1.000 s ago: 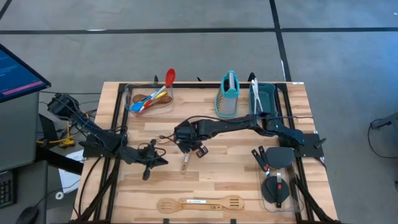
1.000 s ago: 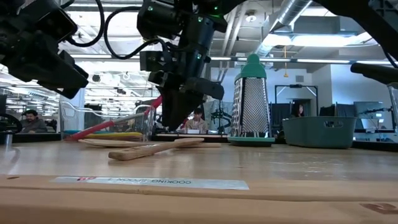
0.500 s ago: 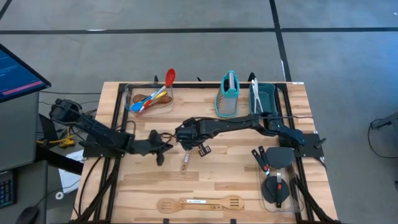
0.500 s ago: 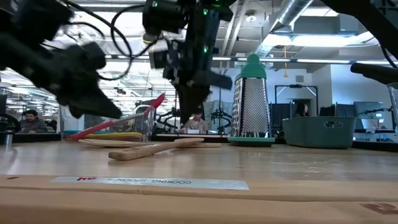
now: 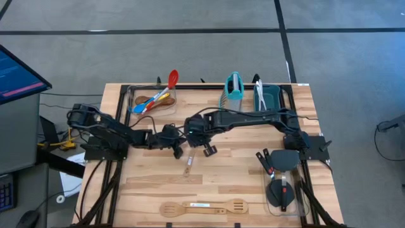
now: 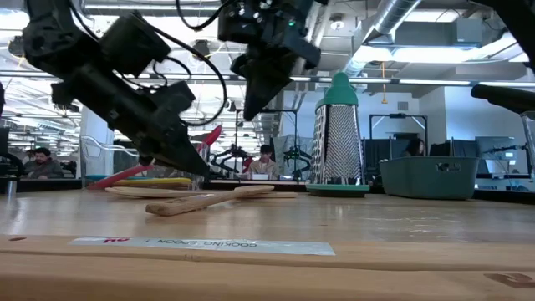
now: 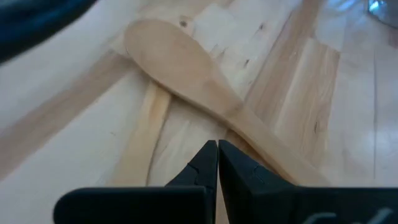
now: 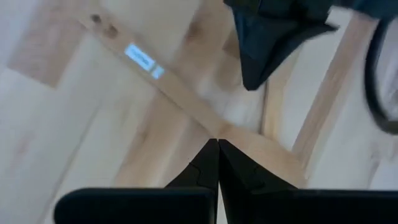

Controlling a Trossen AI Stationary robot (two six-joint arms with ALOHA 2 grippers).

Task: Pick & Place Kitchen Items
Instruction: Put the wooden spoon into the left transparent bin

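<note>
Both grippers closed and empty over a wooden spoon mid-table.

The left gripper has its fingers pressed together with nothing between them, its tip just above the wooden spoon, which lies flat on the table directly below and a little ahead of it (the left wrist view shows the spoon's bowl just past the fingertips). The right gripper is likewise pinched shut and holds nothing; it hangs higher, just beside the left one, with the same spoon under it. Beyond the right gripper stands the teal box grater, with the teal bin beside it. Beyond the left gripper a clear container holds the red, blue and yellow spoons. Nearer the table's front edge, well apart from both grippers, lie a wooden spoon and slotted spatula.
</note>
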